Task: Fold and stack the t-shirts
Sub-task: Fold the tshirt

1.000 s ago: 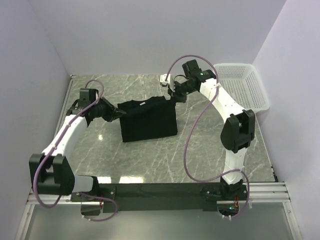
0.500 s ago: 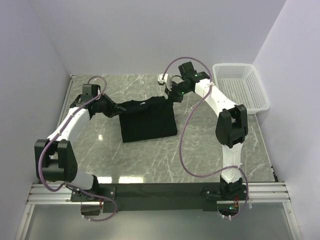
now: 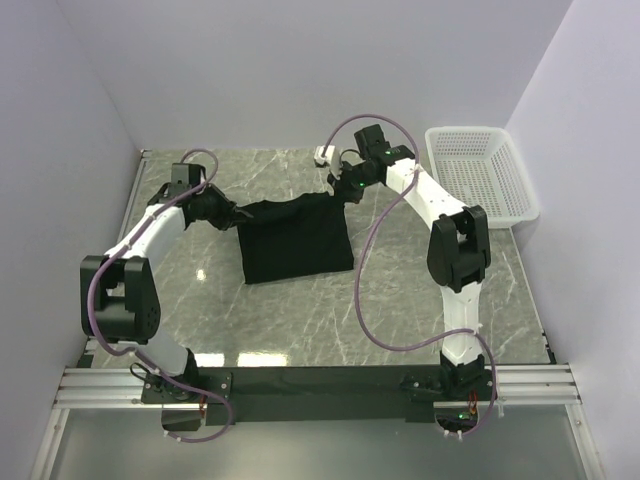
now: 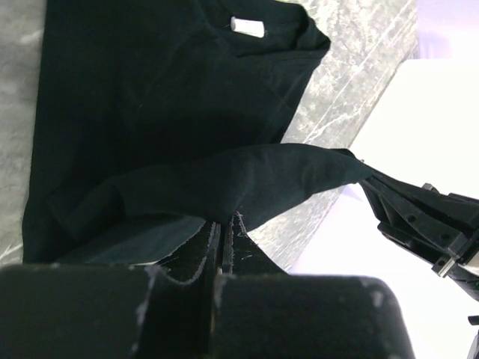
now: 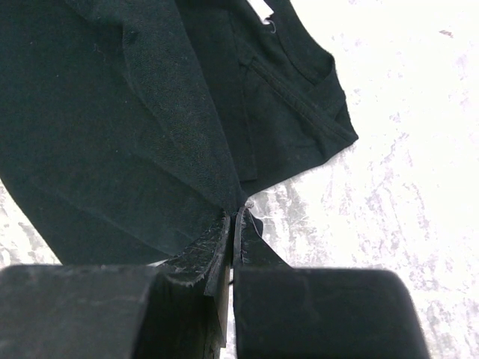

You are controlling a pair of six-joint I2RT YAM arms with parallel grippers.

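Observation:
A black t-shirt [image 3: 296, 240] lies partly folded in the middle of the marble table, its far edge lifted. My left gripper [image 3: 228, 213] is shut on the shirt's far left corner; the left wrist view shows the cloth [image 4: 224, 179] pinched between the fingertips, with the white neck label [image 4: 247, 26] beyond. My right gripper [image 3: 343, 192] is shut on the far right corner; the right wrist view shows the cloth [image 5: 150, 134] caught between its fingertips. The far edge hangs taut between the two grippers, above the table.
A white plastic basket [image 3: 482, 172] stands at the far right of the table. A small white fitting sits on my right gripper. Grey walls close the table on the left, back and right.
Both grippers have moved toward the far side of the table, drawing the shirt's far edge with them. The arms' elbows have swung up and back.

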